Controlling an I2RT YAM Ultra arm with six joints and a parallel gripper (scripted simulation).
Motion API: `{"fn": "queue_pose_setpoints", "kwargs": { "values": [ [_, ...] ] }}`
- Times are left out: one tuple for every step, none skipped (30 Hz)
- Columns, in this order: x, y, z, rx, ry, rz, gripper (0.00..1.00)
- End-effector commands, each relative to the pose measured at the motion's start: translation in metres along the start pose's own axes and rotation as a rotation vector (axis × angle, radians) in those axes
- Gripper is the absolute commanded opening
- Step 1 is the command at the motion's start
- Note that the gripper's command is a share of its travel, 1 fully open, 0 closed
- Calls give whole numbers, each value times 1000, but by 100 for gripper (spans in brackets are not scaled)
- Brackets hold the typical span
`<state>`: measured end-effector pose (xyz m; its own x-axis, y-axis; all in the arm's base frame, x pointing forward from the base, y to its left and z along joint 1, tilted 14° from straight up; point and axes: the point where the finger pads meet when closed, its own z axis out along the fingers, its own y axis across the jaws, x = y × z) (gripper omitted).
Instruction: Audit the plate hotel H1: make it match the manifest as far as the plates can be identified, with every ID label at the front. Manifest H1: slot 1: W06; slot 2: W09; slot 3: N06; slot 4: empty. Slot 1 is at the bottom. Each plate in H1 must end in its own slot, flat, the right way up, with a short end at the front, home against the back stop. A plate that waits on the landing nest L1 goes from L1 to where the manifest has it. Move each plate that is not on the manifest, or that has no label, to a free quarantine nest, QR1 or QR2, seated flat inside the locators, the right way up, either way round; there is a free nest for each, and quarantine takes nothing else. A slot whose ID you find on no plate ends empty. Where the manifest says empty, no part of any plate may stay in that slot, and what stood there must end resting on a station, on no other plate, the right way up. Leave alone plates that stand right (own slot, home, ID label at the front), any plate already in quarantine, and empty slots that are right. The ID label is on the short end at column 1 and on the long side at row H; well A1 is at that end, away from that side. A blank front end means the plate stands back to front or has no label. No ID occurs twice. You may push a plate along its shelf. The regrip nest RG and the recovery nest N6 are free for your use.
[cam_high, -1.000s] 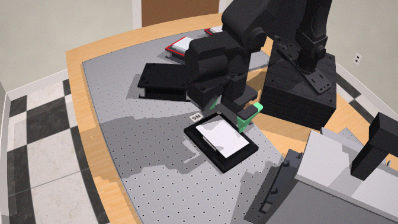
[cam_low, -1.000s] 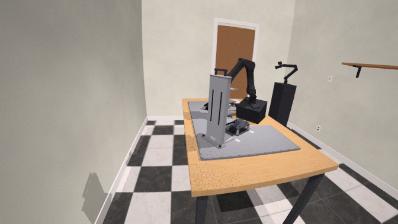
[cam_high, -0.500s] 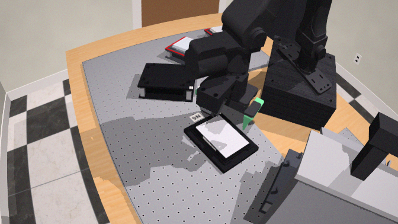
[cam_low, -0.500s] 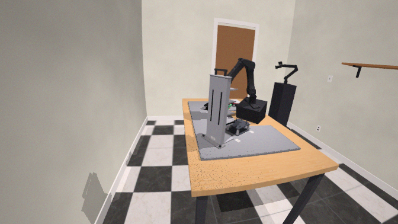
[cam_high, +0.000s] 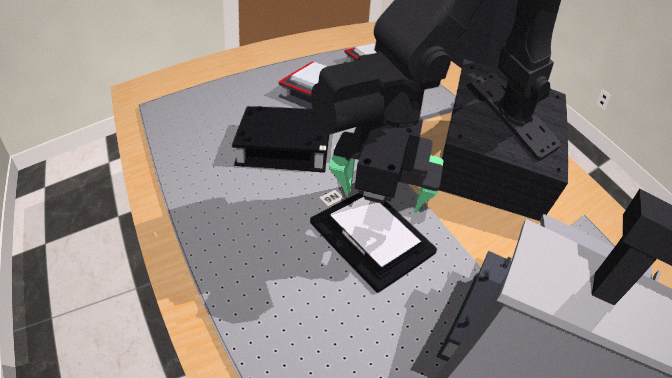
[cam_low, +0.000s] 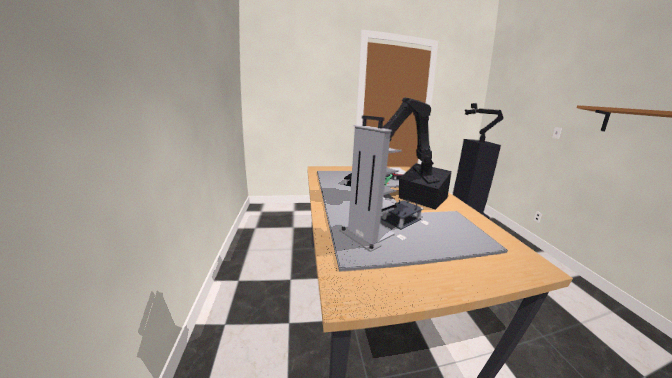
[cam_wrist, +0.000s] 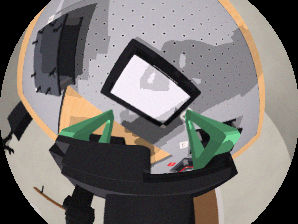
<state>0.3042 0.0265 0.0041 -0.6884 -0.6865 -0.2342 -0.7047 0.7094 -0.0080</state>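
Note:
A white-topped plate (cam_high: 376, 231) lies flat on the black recovery nest N6 (cam_high: 373, 241), marked by a small N6 tag (cam_high: 330, 199). It also shows in the wrist view (cam_wrist: 148, 87). My gripper (cam_high: 385, 187) has green fingers, is open wide and empty, and hangs just above the plate's far end, clear of it. The fingers frame the plate's near edge in the wrist view (cam_wrist: 149, 129). The plate hotel H1 (cam_low: 369, 186) is a grey tower seen from behind in the exterior view; its slots are hidden. No ID label on the plate can be read.
A black nest block (cam_high: 280, 139) stands behind N6. Two red-rimmed quarantine nests (cam_high: 305, 77) with pale plates sit at the back. The arm's black base block (cam_high: 505, 150) is at the right. The hotel's grey top (cam_high: 560, 280) fills the near right corner.

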Motion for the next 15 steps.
{"fn": "queue_pose_setpoints", "kwargs": {
  "values": [
    [-8,-10,-9,28,-19,-136,100],
    [-8,-10,-9,28,-19,-163,100],
    [-8,-10,-9,28,-19,-189,100],
    [-8,-10,-9,29,-18,-216,100],
    [-8,-10,-9,29,-18,-216,100],
    [-8,-10,-9,29,-18,-216,100],
    [-8,-10,-9,29,-18,-242,100],
    [-8,-10,-9,29,-18,-269,100],
    [-8,-10,-9,29,-17,-296,100],
    [-8,-10,-9,29,-17,-323,100],
    [-8,-10,-9,29,-17,-349,100],
    [-8,-10,-9,30,-16,-376,100],
    [-8,-10,-9,30,-16,-403,100],
    [-9,-10,-9,30,-16,-429,100],
    [-9,-10,-9,30,-15,-456,100]
  ]
}}
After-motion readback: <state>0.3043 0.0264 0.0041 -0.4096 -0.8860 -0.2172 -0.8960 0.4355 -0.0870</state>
